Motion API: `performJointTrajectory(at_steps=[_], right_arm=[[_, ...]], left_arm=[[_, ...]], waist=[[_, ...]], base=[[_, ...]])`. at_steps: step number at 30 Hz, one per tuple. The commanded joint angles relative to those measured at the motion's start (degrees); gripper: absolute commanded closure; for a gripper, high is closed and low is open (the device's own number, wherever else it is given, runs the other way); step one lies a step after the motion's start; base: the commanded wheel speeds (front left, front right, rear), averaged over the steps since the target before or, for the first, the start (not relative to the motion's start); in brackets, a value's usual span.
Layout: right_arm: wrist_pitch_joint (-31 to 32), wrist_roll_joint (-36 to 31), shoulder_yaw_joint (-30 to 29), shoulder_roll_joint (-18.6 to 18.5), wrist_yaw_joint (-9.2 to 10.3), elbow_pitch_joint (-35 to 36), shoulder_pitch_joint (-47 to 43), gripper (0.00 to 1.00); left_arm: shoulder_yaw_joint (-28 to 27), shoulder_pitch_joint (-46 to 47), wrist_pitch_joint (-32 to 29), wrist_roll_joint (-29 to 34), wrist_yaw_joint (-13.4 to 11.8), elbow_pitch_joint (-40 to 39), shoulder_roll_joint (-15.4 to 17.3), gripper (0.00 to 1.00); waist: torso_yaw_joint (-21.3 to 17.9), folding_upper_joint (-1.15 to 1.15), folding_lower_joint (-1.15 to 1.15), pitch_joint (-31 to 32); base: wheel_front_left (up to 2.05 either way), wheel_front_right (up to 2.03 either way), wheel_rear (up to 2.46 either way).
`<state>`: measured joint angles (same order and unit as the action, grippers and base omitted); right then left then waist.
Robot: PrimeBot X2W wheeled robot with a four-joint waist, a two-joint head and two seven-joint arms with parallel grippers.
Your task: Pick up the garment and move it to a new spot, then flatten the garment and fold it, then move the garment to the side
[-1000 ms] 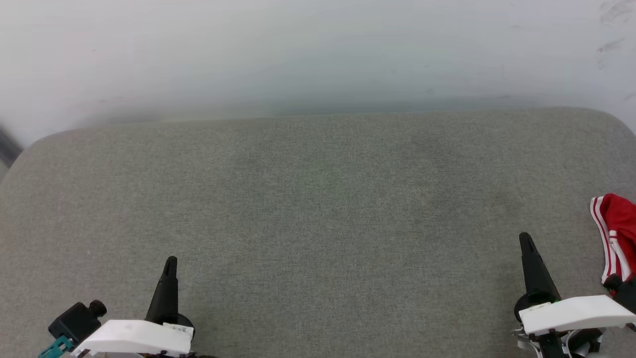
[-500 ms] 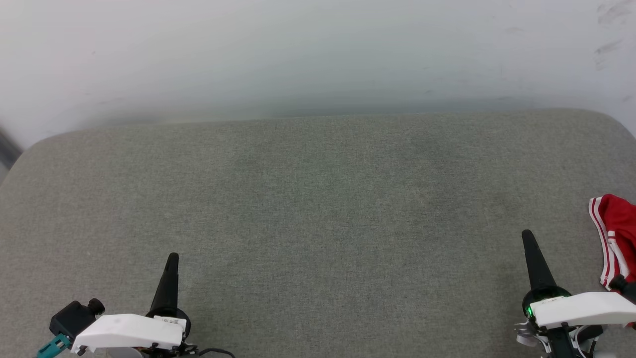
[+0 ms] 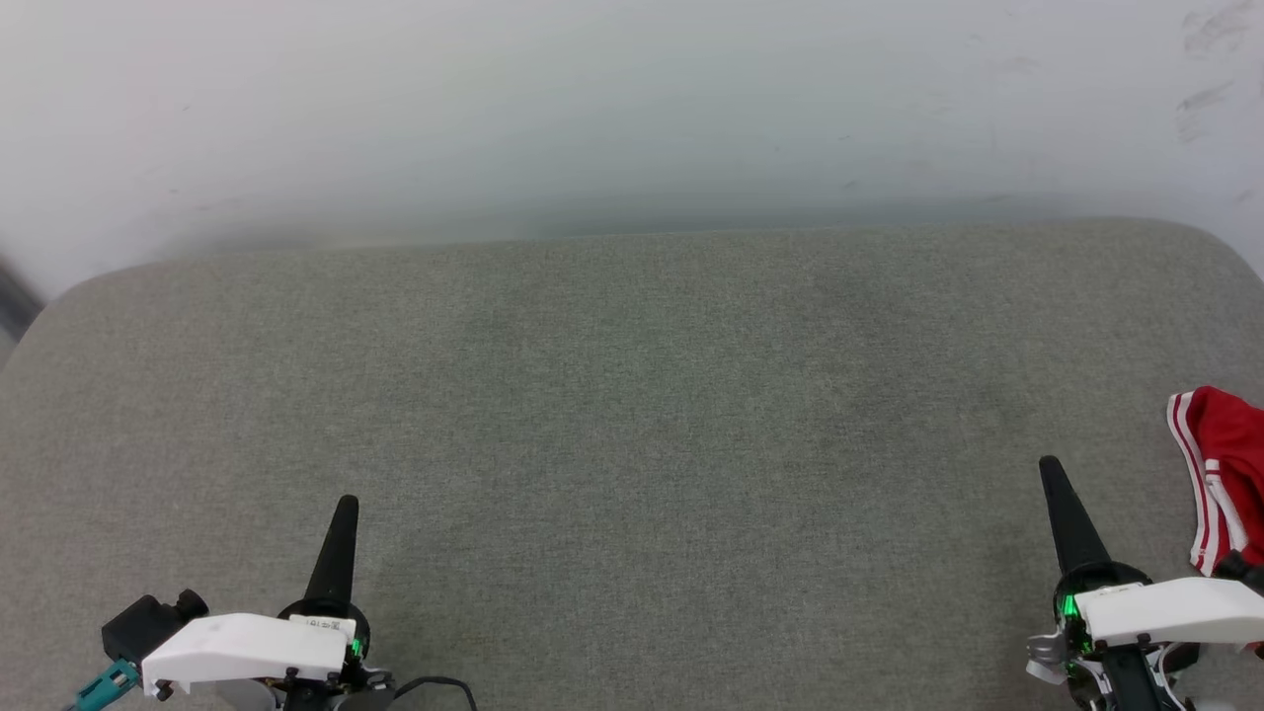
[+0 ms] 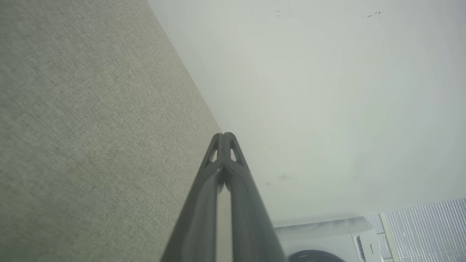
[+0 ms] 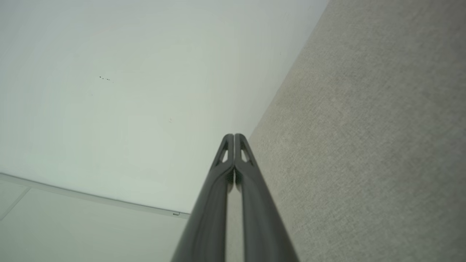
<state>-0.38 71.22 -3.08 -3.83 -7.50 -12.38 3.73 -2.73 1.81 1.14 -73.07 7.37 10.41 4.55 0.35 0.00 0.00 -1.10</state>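
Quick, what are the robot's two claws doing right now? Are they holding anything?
Left gripper: fingers closed, holding nothing.
Right gripper: fingers closed, holding nothing; the shirt lies to its right, not between its fingers.

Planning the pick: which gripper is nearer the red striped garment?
Right gripper: the red garment with white-striped trim lies just beside it, far from the left gripper.

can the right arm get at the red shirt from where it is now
Probably yes: the garment lies just right of the right gripper on the grey surface, with nothing between them. Its jaws are shut and would need opening first.
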Motion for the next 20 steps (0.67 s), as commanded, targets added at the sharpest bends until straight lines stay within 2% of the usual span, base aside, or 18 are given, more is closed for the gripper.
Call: performJointTrajectory(at_steps=[1,20], right_arm=[[0.4,1.6,-0.2,-0.4,0.01,0.2,1.6,1.0],[3.0,11.0,-1.1,-0.2,0.01,-0.6,2.1,1.0]], left_arm=[[-0.4,1.4,-0.5,-1.4,0.1,-0.1,0.2,1.0],[-1.0,2.8,-3.0,-10.4,0.2,1.6,0.0,1.0]], waist=[[0.0,0.0,0.0,0.0],[-0.1,0.0,0.0,0.4]], base=[[0.0,0.0,0.0],[0.0,0.0,0.0]])
